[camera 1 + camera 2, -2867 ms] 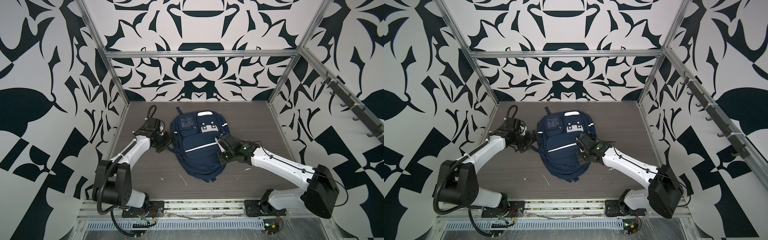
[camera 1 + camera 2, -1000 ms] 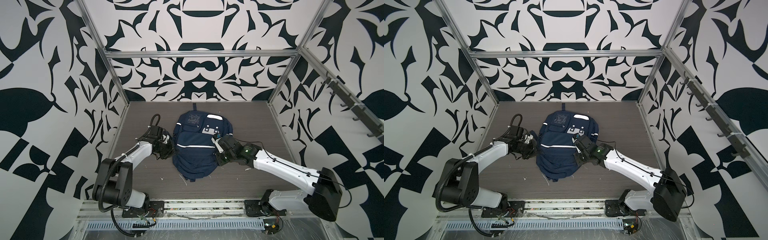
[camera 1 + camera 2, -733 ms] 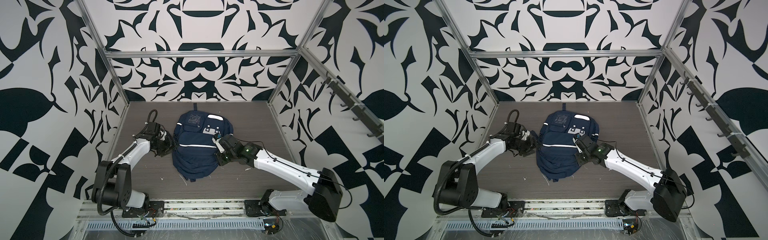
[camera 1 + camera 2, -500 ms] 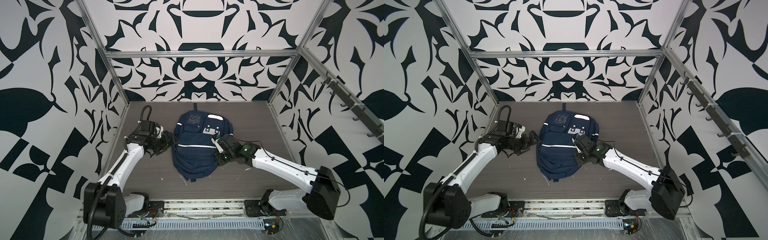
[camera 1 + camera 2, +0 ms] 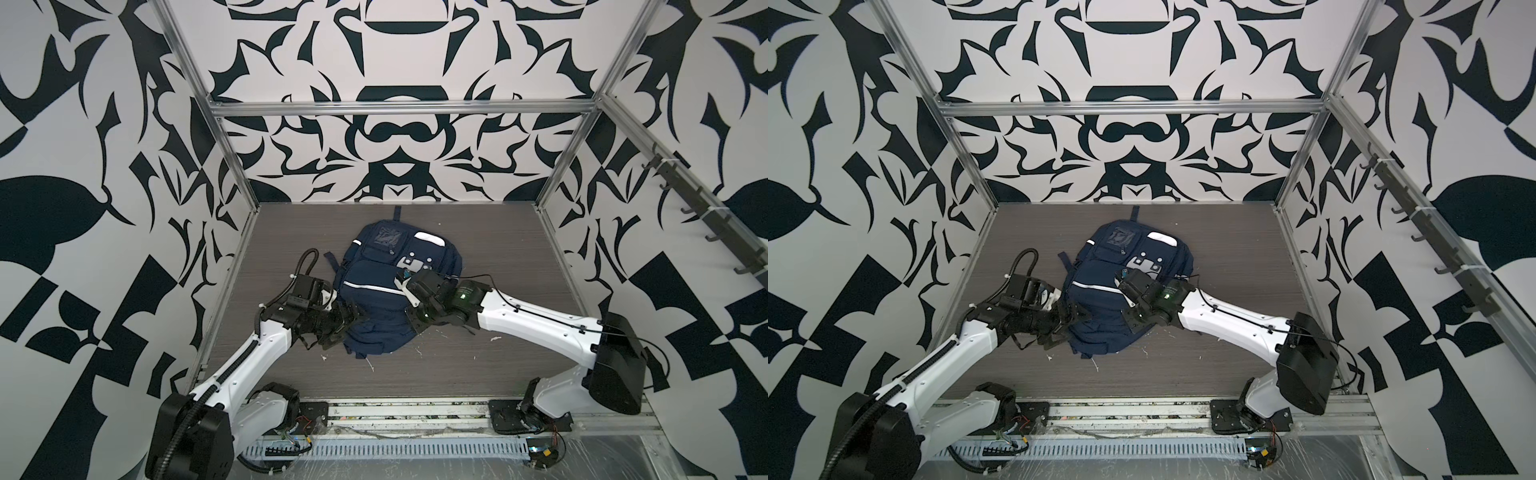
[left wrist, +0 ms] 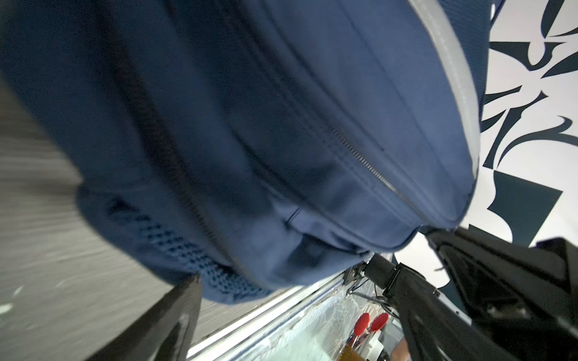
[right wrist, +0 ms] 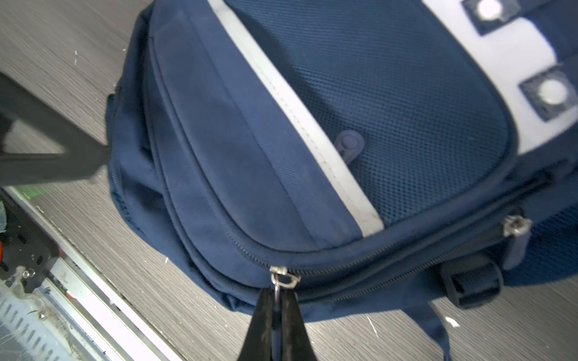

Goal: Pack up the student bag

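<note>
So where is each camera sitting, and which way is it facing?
Both top views: high behind the arm bases, facing down onto the student bag on the table; left arm and right arm show.
Left wrist: low at the bag's side, facing across it; its open jaws flank the bag's corner.
Right wrist: above the bag, facing down; its jaws are shut on the zip pull.
Shared: both wrist views show the bag's white stripe.

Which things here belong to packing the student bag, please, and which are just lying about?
For the job: student bag, lying flat on the table; its zip pull, pinched by the right gripper, jaws shut; left gripper, jaws open beside the bag.
Lying about: white scraps on the table; hook rail on the side wall.
</note>
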Controlling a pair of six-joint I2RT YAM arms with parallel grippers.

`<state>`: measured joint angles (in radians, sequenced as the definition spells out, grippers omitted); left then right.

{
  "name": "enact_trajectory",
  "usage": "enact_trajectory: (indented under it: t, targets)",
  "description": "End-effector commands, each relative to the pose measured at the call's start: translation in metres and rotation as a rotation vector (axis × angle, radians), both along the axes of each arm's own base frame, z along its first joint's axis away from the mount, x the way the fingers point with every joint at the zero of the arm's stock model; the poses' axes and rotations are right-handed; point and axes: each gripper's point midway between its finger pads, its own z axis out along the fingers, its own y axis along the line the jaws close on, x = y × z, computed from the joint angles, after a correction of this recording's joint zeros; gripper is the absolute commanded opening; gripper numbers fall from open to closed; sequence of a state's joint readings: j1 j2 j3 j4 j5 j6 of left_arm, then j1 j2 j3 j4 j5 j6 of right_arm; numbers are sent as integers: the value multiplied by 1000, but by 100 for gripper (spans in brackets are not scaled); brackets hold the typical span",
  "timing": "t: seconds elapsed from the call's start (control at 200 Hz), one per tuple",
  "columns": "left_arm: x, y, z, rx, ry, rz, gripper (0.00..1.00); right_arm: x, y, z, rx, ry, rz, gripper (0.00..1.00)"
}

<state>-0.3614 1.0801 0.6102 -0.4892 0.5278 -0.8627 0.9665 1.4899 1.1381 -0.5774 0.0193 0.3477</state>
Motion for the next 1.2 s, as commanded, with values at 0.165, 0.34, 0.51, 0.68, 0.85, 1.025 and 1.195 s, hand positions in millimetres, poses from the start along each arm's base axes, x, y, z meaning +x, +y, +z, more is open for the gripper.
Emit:
enact_trajectory:
  t: [0.165,0.34,0.51,0.68,0.85,1.025,1.195]
  targets:
    - [31,-7,-8,-13,-56,104,56,9,37,40,167,-72,-10,0]
    - [34,-2,-7,32,-85,102,0,7,27,37,152,-79,-31,0]
    - [38,15,2,85,-114,132,0,1,9,33,105,-78,-45,0]
    - [41,35,5,95,-123,172,0,-3,-18,28,59,-71,-61,0]
    - [43,47,5,97,-120,187,0,8,-47,25,47,-56,-125,0]
    - [40,50,6,109,-127,178,0,30,-69,27,38,-52,-192,0]
    - [36,53,6,113,-130,177,0,46,-86,22,8,-57,-214,0]
